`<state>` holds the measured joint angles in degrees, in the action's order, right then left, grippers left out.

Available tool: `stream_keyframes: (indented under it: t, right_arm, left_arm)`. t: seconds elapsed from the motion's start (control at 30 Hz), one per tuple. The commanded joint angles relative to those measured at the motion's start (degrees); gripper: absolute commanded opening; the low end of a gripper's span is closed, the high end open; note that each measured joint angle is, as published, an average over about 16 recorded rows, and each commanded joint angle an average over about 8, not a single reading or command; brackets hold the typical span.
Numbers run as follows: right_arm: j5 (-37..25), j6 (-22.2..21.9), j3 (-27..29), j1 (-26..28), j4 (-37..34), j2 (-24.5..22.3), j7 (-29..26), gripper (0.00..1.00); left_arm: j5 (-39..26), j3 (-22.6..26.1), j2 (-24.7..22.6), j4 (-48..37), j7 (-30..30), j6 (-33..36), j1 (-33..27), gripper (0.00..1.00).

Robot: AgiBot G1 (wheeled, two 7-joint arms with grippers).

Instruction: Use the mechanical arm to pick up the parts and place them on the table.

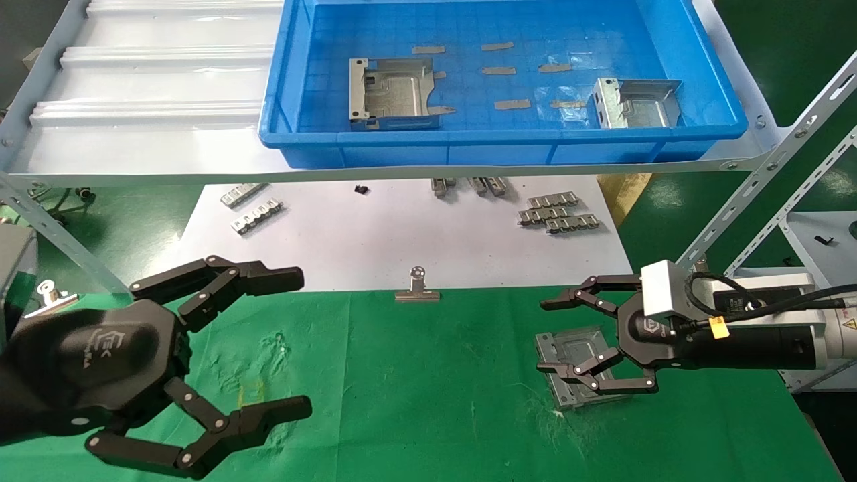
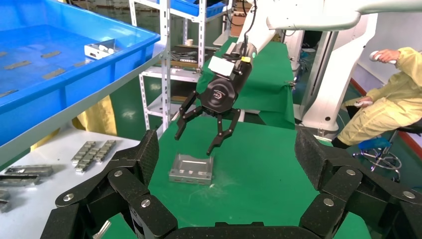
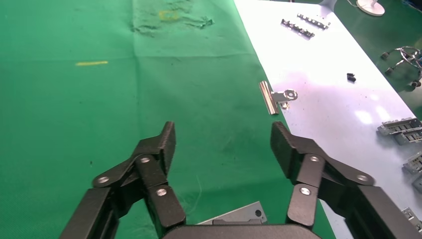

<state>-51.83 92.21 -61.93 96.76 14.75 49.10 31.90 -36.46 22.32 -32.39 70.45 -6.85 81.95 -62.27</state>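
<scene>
A: Where are the parts?

B: One part [image 1: 574, 365] lies flat on the green desk [image 1: 428, 395], on the robot's right side. Two more parts [image 1: 392, 94] sit in the blue bin [image 1: 696, 60] up on the pale shelf [image 1: 134, 100].

A: And the right claw [image 1: 569, 341]?

B: It hangs just above the part on the desk, fingers [image 2: 219, 139] partly open, holding nothing. From the left wrist view a gap shows between fingertips and plate.

A: The other arm?

B: The left claw [image 1: 294, 341] hovers over the desk's left side, well apart, wide open and empty.

A: Anything else nearby?

B: A binder clip [image 1: 417, 288] sits at the edge of the white sheet [image 1: 375, 248], with ridged metal strips [image 1: 556, 214] scattered farther back.
</scene>
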Motion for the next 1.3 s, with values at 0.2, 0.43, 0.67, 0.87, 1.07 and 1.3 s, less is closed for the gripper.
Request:
stream_keyframes:
  t: [0.2,0.43,0.67,0.87,1.07,1.3]
  right_arm:
    - [0.5,-0.1,0.2,-0.3,0.3,-0.2,-0.2,1.00]
    - [0.6,-0.4,2.5,-2.0,3.3,-0.8,-2.3,1.00]
    - [1.7,-1.2,7.8,-6.1,10.1,-2.4,-7.2,1.00]
    - [2.7,-1.8,12.4,-9.6,15.9,-3.8,-11.4,1.00]
    - [3.7,-2.5,17.0,-13.1,21.8,-5.2,-15.7,1.00]
    - [4.9,-3.2,22.4,-17.2,28.7,-6.9,-20.7,1.00]
  left_arm:
    - [0.0,0.0,0.0,0.0,0.0,0.0,0.0,1.00]
    - [0.0,0.0,0.0,0.0,0.0,0.0,0.0,1.00]
    - [0.0,0.0,0.0,0.0,0.0,0.0,0.0,1.00]
    - [0.0,0.0,0.0,0.0,0.0,0.0,0.0,1.00]
    - [0.0,0.0,0.0,0.0,0.0,0.0,0.0,1.00]
    - [0.0,0.0,0.0,0.0,0.0,0.0,0.0,1.00]
